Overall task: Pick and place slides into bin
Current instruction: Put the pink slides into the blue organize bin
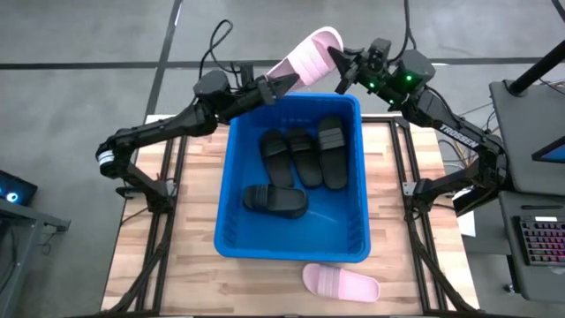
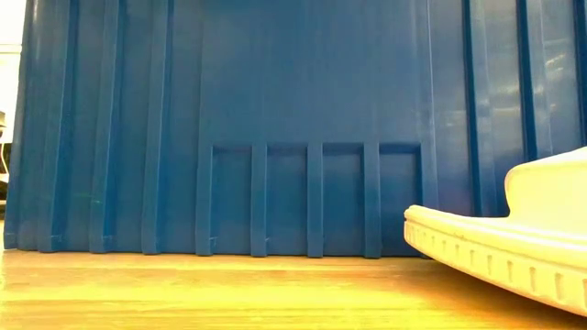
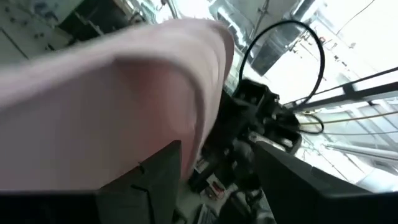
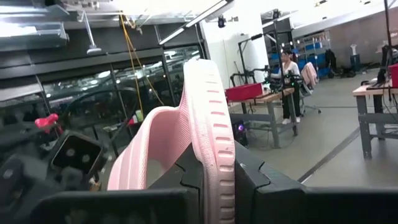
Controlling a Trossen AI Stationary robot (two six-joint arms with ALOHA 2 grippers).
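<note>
A pale pink slide (image 1: 309,53) hangs in the air above the far rim of the blue bin (image 1: 231,177), between my two grippers. My right gripper (image 1: 346,69) is shut on its far right end. My left gripper (image 1: 281,87) stands open at the slide's other end. In the left wrist view the slide (image 3: 124,93) looms just beyond one finger. Several black slides (image 1: 305,159) lie on the bin's floor. A second pink slide (image 1: 341,283) lies sole down on the table in front of the bin. My right gripper pinches the slide's ribbed sole edge (image 4: 214,140) between its two fingers. It comes about level from the table's right side. The slide is lifted clear and stands on edge, reaching away toward the left gripper. My left gripper: I cannot tell whether a finger (image 3: 155,183) touches the slide.
The bin fills the middle of the wooden table (image 1: 141,256) and blocks the low view with its wall (image 2: 275,128). The second pink slide (image 2: 514,247) lies close to that wall. A keyboard (image 1: 540,243) lies on a desk to the right, off the table.
</note>
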